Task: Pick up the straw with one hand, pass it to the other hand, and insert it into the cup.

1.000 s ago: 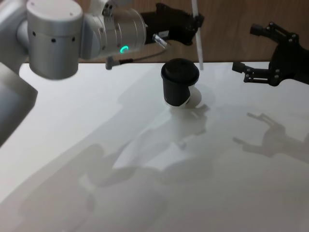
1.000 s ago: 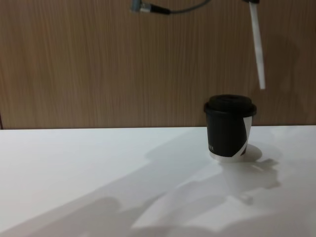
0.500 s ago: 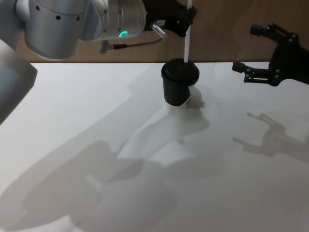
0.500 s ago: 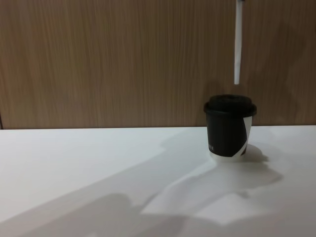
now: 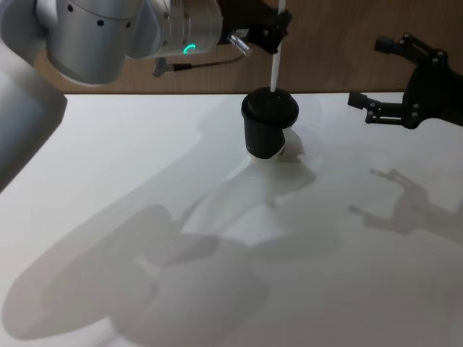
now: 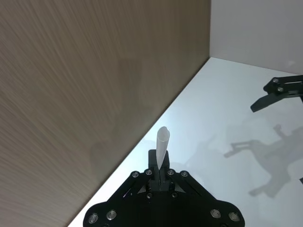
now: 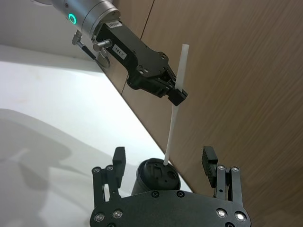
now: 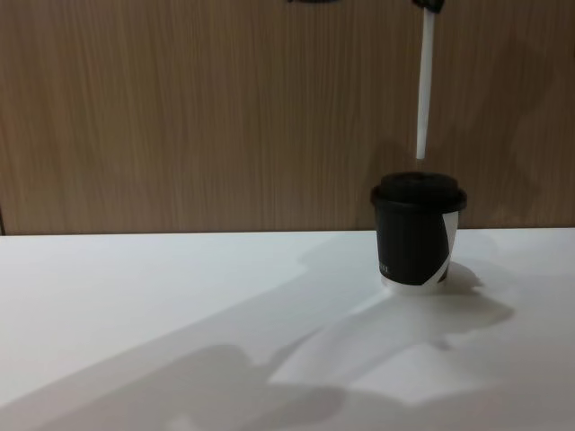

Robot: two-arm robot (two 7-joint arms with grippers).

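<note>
Chest view hints the pass is done: the left hand (image 5: 278,27) grips the straw (image 8: 424,85) just above the cup (image 8: 418,235), the right hand (image 5: 367,72) is wide open, and only pushing it in is left.

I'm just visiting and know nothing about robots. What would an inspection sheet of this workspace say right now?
Surface: white table, crossed by shadows.
Job's things: black lidded cup upright; straw hangs near-vertical, tip just above the cup, not yet in.
Clutter: nothing seen.
Grippers: left gripper shut on the straw above the cup; right gripper open, idle off to the right.
Cables: thin dark cable behind the left gripper.
Surroundings: wood-panel wall behind.
</note>
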